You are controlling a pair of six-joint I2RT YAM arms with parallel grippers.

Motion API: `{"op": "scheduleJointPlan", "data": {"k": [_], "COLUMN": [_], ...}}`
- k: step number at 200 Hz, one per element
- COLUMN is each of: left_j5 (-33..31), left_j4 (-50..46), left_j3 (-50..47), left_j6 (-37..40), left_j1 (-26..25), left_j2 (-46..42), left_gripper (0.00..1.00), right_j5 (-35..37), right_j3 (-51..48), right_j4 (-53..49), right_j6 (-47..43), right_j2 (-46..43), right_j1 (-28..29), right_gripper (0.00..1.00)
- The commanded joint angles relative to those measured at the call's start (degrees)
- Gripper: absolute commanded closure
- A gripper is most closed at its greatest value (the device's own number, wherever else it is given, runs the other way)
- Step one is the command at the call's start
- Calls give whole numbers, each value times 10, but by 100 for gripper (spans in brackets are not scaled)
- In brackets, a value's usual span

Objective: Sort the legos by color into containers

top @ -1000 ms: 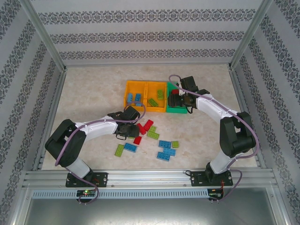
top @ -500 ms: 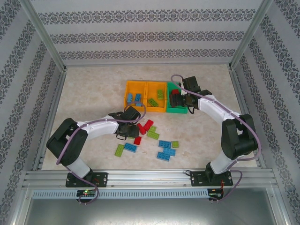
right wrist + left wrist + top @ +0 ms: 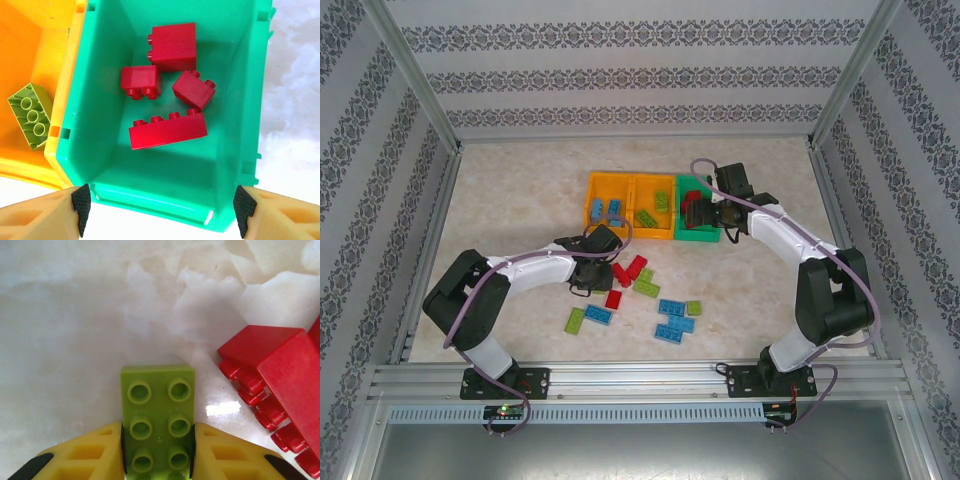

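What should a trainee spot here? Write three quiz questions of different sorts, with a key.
1. True or false: the left fingers press against both sides of a lime green studded plastic brick.
2. How many red studded plastic bricks lie in the green rectangular plastic bin? A) two B) four C) six
3. In the top view, name the colour of the small bricks in the leftmost orange rectangular plastic bin.

Key: 1 true; 2 B; 3 blue.
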Motion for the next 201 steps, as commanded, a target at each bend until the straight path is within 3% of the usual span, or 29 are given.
{"op": "scheduleJointPlan", "data": {"k": [1, 30, 88, 142, 177, 201], "left_j5": [-32, -38, -33, 6, 25, 28], "left_j4": [-30, -66, -68, -49, -72, -82], "left_j3": [7, 42, 135, 319, 452, 504], "left_j6": [-6, -4, 25, 81, 105, 106], "left_j1": [-5, -5, -5, -4, 6, 18], "left_j2": [-12, -37, -44, 88, 195, 246], "left_gripper": [67, 61, 61, 62, 61, 61], "right_j5": [8, 8, 13, 4, -44, -44], "right_j3": [-10, -19, -54, -96, -148, -166], "right_j4": [-2, -1, 2, 10, 30, -9], "right_j6": [-3, -2, 1, 19, 0, 7], "right_j2": [-22, -32, -54, -86, -124, -148], "right_j1": [-7, -10, -11, -11, -6, 1], "right_gripper": [22, 22, 21, 22, 22, 22]}}
